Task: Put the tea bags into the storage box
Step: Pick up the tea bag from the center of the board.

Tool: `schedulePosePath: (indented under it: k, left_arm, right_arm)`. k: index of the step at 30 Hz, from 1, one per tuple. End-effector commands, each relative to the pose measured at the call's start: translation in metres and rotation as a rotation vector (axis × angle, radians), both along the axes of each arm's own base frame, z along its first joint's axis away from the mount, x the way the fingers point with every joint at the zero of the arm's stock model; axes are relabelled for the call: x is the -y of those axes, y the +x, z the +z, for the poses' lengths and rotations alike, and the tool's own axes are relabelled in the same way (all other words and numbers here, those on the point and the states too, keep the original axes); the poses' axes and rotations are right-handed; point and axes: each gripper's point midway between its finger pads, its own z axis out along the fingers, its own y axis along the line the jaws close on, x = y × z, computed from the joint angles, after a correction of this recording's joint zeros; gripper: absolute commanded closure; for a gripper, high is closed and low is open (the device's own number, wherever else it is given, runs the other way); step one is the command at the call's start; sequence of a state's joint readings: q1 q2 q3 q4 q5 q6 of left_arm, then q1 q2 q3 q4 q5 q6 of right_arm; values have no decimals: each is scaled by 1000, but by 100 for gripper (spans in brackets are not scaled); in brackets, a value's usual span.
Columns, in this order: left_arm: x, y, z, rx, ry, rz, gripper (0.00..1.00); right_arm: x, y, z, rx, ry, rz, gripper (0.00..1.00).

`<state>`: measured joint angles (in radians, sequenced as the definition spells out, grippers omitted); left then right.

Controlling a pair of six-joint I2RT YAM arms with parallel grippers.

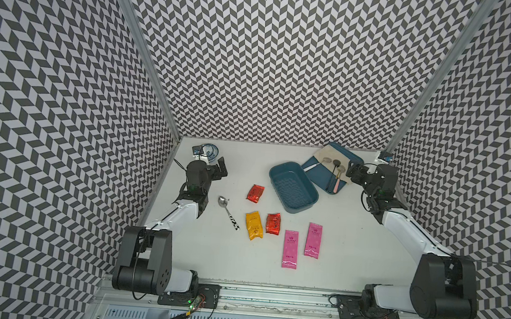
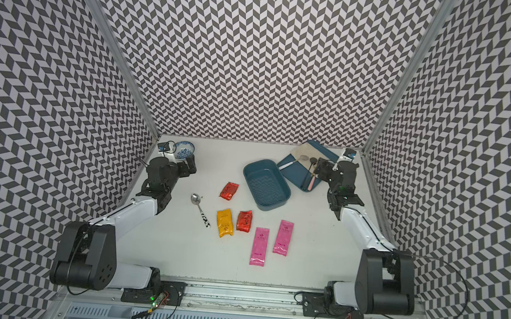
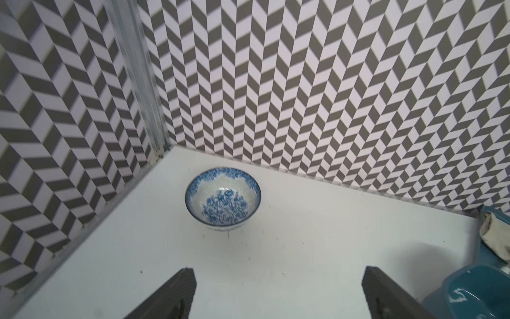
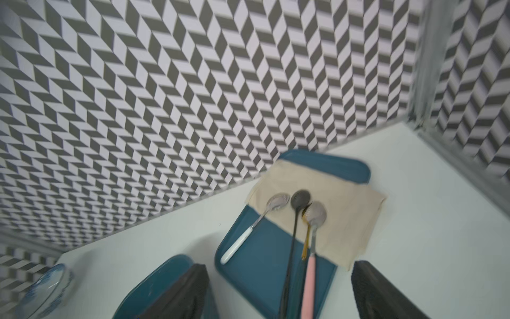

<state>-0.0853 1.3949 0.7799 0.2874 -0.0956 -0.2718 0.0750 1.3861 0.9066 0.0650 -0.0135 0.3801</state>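
Left jaws and right jaws stand apart, empty, well away from the tea bags (image 1: 254, 225).

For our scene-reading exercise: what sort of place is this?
Likely a robot lab test booth, not a kitchen: patterned walls enclose a white table, and the left arm and right arm are mounted at its front.

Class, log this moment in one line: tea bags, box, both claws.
tea bags: five loose on table | storage box: empty | left claw: open, empty, near bowl | right claw: open, empty, by tray
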Motion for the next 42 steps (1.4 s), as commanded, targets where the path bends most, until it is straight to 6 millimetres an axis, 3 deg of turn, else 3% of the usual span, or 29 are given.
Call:
schedulePosePath:
  k: [1, 6, 10, 13, 19, 25, 28, 32, 40, 42]
  left_arm:
    - [21, -38, -63, -331, -105, -39, 0]
    - [47, -71, -69, -397, -170, -138, 0]
    - [59, -91, -55, -356, -225, -201, 0]
    - [65, -96, -40, -313, -214, -258, 0]
    - [75, -91, -46, -359, -201, -305, 0]
    - [79, -92, -49, -364, -219, -320, 0]
    - [79, -90, -51, -371, -217, -315, 0]
    - [77, -90, -51, -377, -236, -298, 0]
    - [71, -98, -59, -399, -213, -272, 0]
    - [70, -101, -62, -406, -213, -268, 0]
  right_arm:
    - [-41, -51, -60, -337, 7, 97, 16]
    - [-82, -123, -95, -503, 11, 205, 16]
    - [-85, -173, -136, -621, 94, 219, 16]
    - [-82, -194, -157, -687, 101, 207, 16]
    - [-101, -202, -182, -746, 142, 288, 19]
    - [-110, -201, -179, -701, 160, 322, 27]
    - [-110, -202, -182, -706, 154, 324, 40]
    - [-117, -204, -186, -718, 181, 358, 71]
    - [-117, -210, -185, -721, 203, 360, 85]
    - [-118, -209, -183, -716, 209, 361, 93]
